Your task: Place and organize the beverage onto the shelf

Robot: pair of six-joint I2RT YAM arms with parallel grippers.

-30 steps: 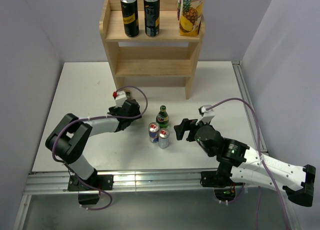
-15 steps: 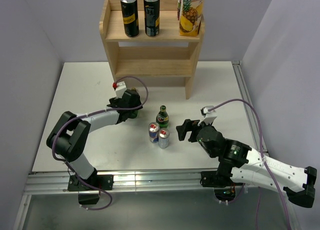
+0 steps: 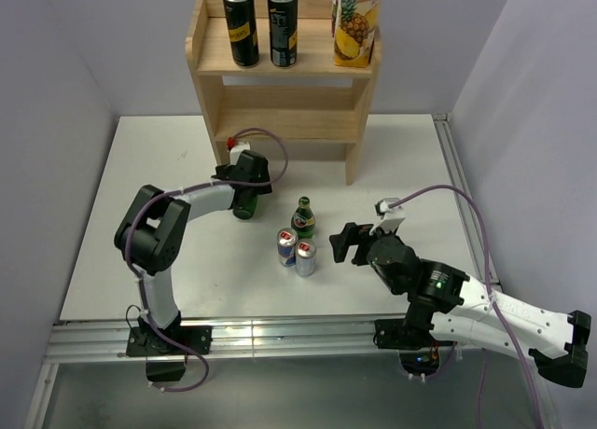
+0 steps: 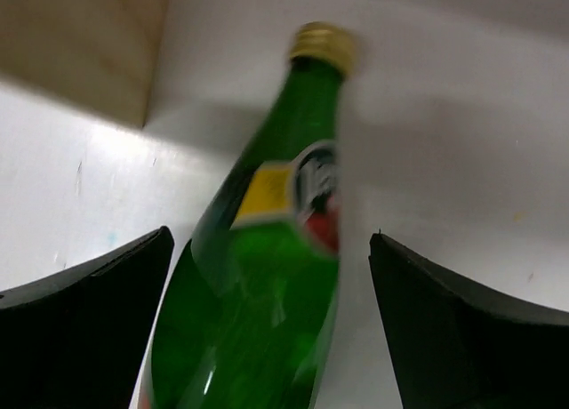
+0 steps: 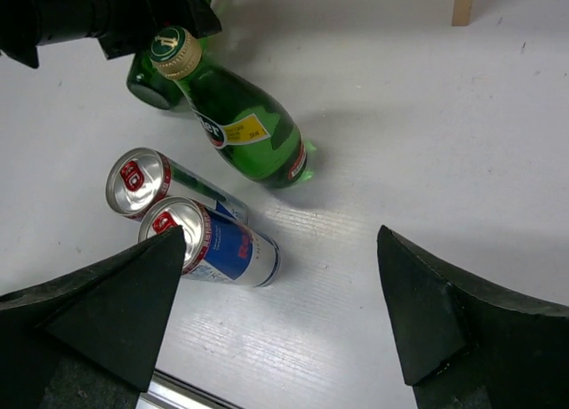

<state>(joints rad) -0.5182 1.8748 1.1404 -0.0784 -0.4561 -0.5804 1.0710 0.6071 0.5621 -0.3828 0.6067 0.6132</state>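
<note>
Two black cans (image 3: 241, 28) (image 3: 283, 26) stand on the top tier of the wooden shelf (image 3: 280, 121). My left gripper (image 3: 245, 198) (image 4: 270, 236) is open around a green bottle (image 3: 244, 209) (image 4: 267, 276) just in front of the shelf's left leg. The bottle sits close to the left finger (image 4: 98, 320), with a gap to the right one; I cannot tell whether it rests on the table. A second green bottle (image 3: 303, 217) (image 5: 244, 124) stands mid-table beside two blue-and-silver cans (image 3: 286, 247) (image 3: 305, 257) (image 5: 218, 244). My right gripper (image 3: 338, 242) (image 5: 281, 231) is open and empty, just right of the cans.
A pineapple juice carton (image 3: 356, 23) stands at the right end of the shelf's top tier. The shelf's lower tier (image 3: 289, 128) holds nothing. Grey walls close in on both sides, and a metal rail (image 3: 280, 336) runs along the near table edge.
My left gripper has swung up and right toward the shelf's foot, and the green bottle now shows below it. The right gripper has hardly moved.
</note>
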